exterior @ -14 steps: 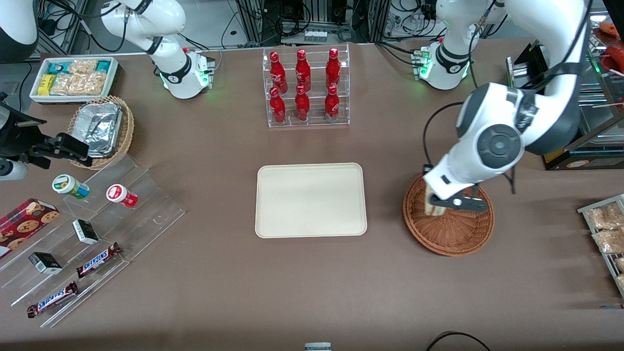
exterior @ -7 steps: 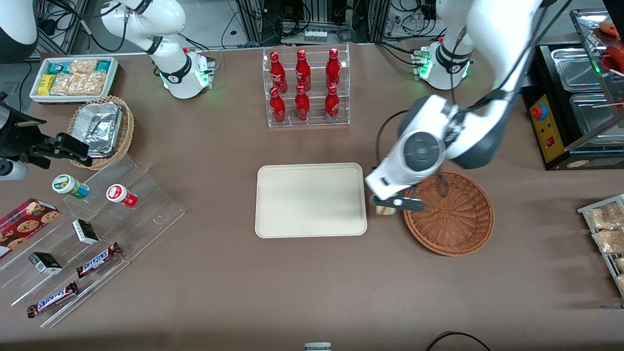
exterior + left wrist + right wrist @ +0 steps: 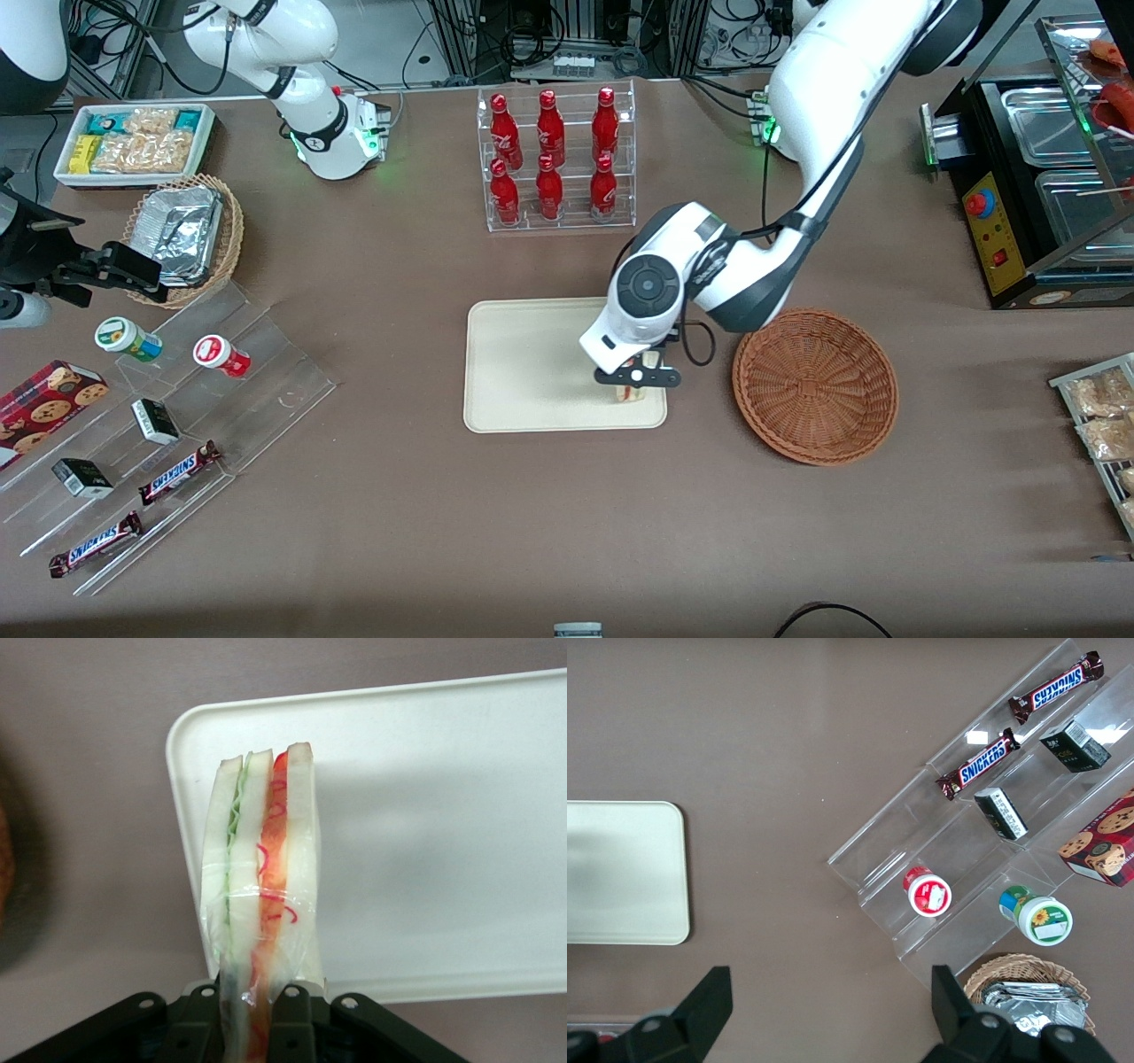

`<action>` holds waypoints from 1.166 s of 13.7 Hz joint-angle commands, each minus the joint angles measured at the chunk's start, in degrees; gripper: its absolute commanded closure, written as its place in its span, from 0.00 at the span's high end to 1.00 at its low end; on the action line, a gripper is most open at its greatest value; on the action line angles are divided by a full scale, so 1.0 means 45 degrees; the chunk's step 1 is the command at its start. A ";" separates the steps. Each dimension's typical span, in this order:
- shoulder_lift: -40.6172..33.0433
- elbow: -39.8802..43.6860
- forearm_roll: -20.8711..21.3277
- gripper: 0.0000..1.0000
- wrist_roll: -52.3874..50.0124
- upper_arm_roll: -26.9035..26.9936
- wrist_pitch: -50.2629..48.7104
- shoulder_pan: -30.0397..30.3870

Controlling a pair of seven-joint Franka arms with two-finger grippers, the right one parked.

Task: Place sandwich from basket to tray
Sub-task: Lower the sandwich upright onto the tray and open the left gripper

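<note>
Left gripper [image 3: 634, 379] over the tray [image 3: 532, 372], at the corner nearest the basket [image 3: 815, 386], fingers [image 3: 292, 1014] pinching the sandwich [image 3: 260, 895] by its bread faces. Sandwich standing on edge between them, pink-red and green filling showing along the cut side, clear wrap around it. Basket just beside, toward the working arm's end of the table.

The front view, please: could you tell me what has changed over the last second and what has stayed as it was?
The left arm's gripper, shut on the triangular white-bread sandwich, carried it out of the round reddish-brown wicker basket, across the bare table, to above the flat cream rectangular tray, near the tray's corner closest to the basket. The basket is now empty. Basket and tray kept their places, as did the red bottles in their clear rack.
</note>
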 commanded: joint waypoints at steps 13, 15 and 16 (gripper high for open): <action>0.2033 0.1130 0.0985 0.10 -0.0493 0.0139 0.1091 -0.0848; 0.2111 0.1130 0.1159 0.97 -0.0474 0.0139 0.1091 -0.0868; 0.2112 0.1091 0.1509 1.00 -0.0570 0.0139 0.1091 -0.0965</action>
